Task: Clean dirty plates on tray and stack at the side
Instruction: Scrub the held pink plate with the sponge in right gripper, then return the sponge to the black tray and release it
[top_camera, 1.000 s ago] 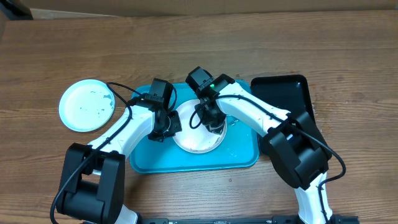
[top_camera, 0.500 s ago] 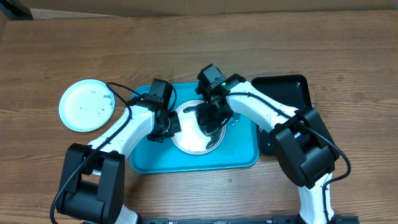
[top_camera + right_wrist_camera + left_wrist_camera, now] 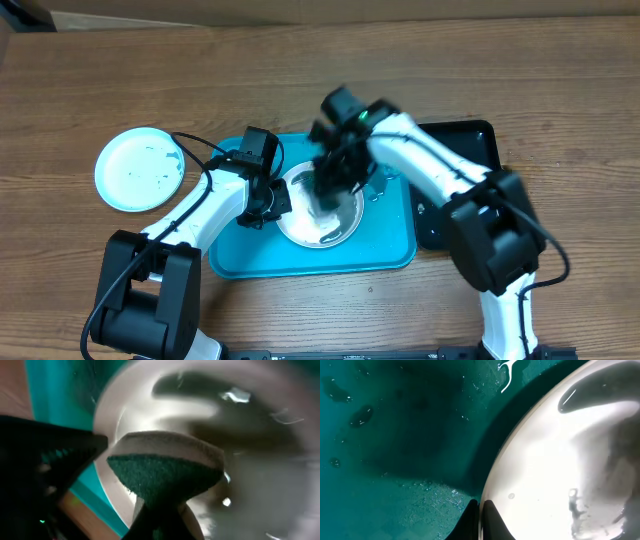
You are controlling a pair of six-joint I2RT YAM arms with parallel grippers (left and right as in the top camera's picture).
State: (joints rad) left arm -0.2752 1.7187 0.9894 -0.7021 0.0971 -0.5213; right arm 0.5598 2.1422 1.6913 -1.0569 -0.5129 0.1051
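We see a robotics lab bench (or similar test rig): white robot arms [image 3: 430,170] at a wooden table [image 3: 560,80], cardboard [image 3: 300,8] behind.

The sponge [image 3: 165,472] pinched in the right end effector [image 3: 159,510] has a rough, fibrous dark-green scouring face backed by smooth pale foam. Beneath it the white plate [image 3: 560,460] is glossy and wet. Beside the left end effector [image 3: 481,516], the smooth turquoise plastic tray [image 3: 395,435] is beaded with droplets. The wood-grain worktop [image 3: 400,70] looks matt.
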